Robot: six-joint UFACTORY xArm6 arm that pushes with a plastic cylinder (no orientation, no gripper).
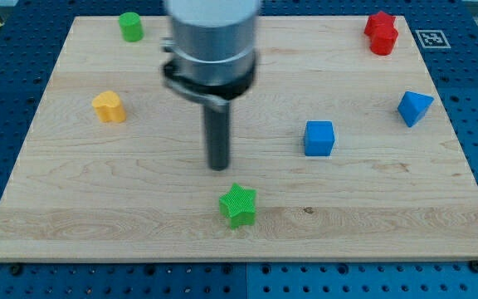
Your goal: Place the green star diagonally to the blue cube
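The green star lies near the view's bottom, slightly left of centre. The blue cube sits up and to the right of it, right of centre. My tip stands just above and slightly left of the green star, a small gap apart from it, and well left of the blue cube. The rod hangs from a grey cylindrical arm end at the view's top.
A green cylinder sits at the top left. A yellow block lies at the left. A red block sits at the top right. A blue triangular block lies at the right. The wooden board has edges on all sides.
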